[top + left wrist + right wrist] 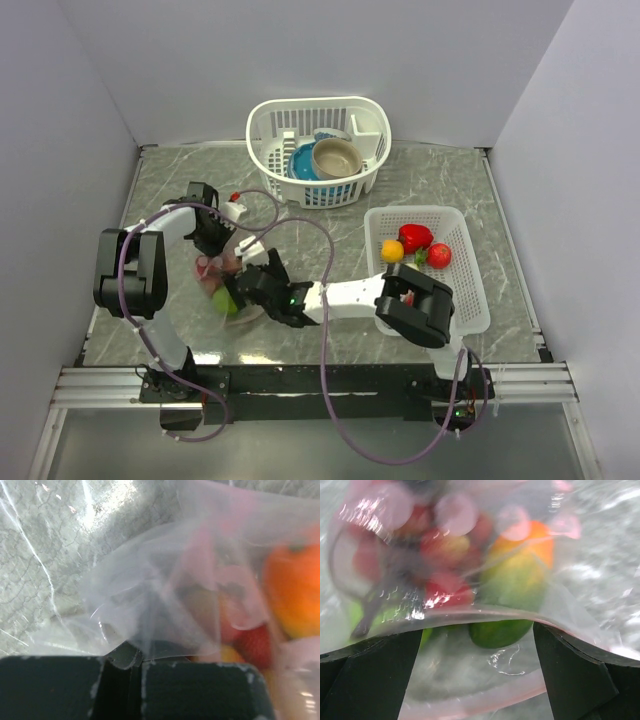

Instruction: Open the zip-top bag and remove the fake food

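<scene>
Over on the left half of the table (180, 180), both arms meet at the bag (222, 272), which lies crumpled on the marble-look top between them. The left end effector (213, 240) comes at it from the far side. In its wrist view the two dark fingers (200, 690) are nearly together, with a fold of the clear film (150, 595) pinched in the narrow slot between them.

The right arm stretches across from its base, and the right end effector (250, 283) sits at the right side of the bag. Its fingers (370, 680) are spread wide. The pink zip strip (485, 611) runs across from one finger to the other, but I cannot tell whether they actually grip the plastic.

The fake food (520, 575) is bunched inside the bag: an orange-and-green piece, several red ones blurred behind the film, and a green one (227, 302) at the near end.

To the right, well apart, a white tray (470, 290) holds a red pepper (414, 237), a strawberry (439, 255) and a small orange fruit (392, 250). At the back, a white basket (270, 130) holds a tan bowl (336, 157) and a blue bowl (303, 165).
</scene>
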